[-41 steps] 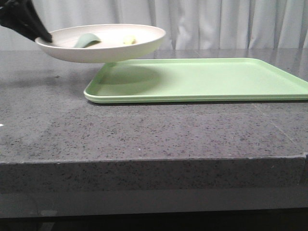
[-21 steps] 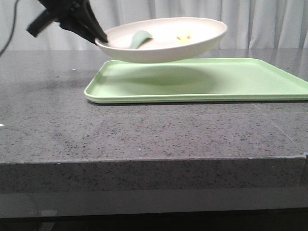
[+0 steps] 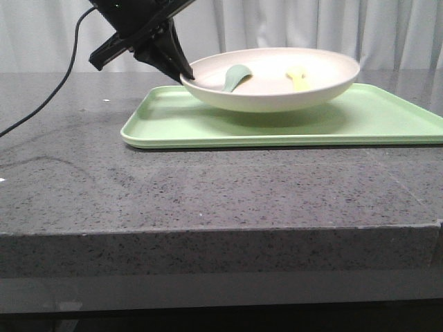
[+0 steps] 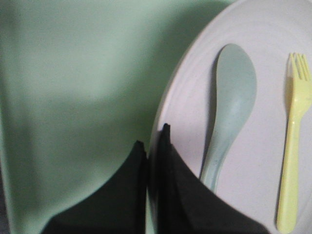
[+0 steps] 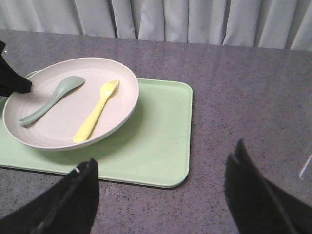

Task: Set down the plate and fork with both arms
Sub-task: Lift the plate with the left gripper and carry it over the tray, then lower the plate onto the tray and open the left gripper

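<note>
An off-white plate [image 5: 58, 122] carries a pale-yellow fork [image 5: 96, 117] and a dull grey-green spoon [image 5: 51, 99] over a light green tray [image 5: 161, 146], on a dark grey speckled tabletop [image 3: 208, 194], before pale grey curtains [image 3: 291, 28], with black hands [image 3: 181, 71].

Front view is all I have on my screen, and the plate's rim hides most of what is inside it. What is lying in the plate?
Observer: Two utensils lie in the plate: a grey-green spoon and the yellow fork, side by side and apart.
Operator: Which way does the fork point?
Observer: In the right wrist view its tines point toward the curtain side, its handle toward the robot.
Operator: How is the left gripper holding on?
Observer: The left gripper is shut on the plate's rim, one finger inside, one outside, just beside the spoon's handle.
Operator: And the right gripper?
Observer: The right gripper is open, holds nothing, and hangs over the bare tabletop in front of the green tray.
</note>
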Robot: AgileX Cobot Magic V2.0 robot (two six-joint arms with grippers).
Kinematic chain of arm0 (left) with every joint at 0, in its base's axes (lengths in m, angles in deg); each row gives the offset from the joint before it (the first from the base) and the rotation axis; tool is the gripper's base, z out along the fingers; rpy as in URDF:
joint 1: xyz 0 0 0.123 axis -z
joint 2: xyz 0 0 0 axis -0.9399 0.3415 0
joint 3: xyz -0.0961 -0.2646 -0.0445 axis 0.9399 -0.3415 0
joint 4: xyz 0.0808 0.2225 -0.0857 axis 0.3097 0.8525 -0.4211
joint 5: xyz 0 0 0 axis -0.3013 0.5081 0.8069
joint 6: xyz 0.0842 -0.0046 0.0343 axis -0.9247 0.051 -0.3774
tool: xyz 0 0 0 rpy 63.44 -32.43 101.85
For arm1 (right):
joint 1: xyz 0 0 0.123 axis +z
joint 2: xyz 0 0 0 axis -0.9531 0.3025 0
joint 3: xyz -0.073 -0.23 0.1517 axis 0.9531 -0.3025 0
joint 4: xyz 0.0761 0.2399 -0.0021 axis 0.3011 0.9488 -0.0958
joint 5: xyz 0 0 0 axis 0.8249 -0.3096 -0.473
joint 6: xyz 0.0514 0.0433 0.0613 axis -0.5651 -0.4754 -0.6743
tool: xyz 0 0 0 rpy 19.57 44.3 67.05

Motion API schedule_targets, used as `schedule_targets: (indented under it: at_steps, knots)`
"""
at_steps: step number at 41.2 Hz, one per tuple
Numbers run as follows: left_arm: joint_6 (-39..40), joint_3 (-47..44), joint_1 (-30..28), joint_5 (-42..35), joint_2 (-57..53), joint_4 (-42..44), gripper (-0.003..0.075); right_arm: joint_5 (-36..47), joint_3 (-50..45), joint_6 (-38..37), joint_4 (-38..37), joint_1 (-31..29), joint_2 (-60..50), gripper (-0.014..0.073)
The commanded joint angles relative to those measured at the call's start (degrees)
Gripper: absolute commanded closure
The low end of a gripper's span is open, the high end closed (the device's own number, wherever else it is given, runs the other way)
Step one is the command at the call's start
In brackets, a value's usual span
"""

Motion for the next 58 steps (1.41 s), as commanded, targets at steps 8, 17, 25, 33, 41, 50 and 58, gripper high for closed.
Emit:
schedule_targets:
  at_steps: [8, 17, 25, 33, 41, 50, 58]
  knots:
    - [2.6, 2.5, 0.8, -2.3, -3.4, 0.4, 0.0739, 4.9, 1.9, 0.4, 0.5, 0.0, 0.6, 0.0041]
    - [2.6, 2.5, 1.2, -1.4, -2.4, 0.5, 0.0739, 4.9, 1.9, 0.4, 0.5, 0.0, 0.6, 0.0041]
    - [2.6, 2.5, 2.4, -1.3, -1.1, 0.5, 0.0738, 4.9, 1.9, 0.4, 0.5, 0.0, 0.6, 0.0041]
    - [3.7, 2.5, 2.5, -1.5, -1.1, 0.5, 0.0738, 4.8, 1.9, 0.4, 0.5, 0.0, 0.6, 0.0041]
    - [3.7, 2.5, 2.5, -1.5, -1.1, 0.5, 0.0734, 4.8, 1.9, 0.4, 0.5, 0.0, 0.6, 0.0041]
    - [3.7, 2.5, 2.5, -2.2, -1.1, 0.5, 0.0568, 4.7, 1.9, 0.4, 0.5, 0.0, 0.6, 0.0041]
    - [3.6, 2.5, 2.5, -2.2, -1.2, 0.5, 0.0298, 4.7, 1.9, 0.4, 0.5, 0.0, 0.6, 0.0041]
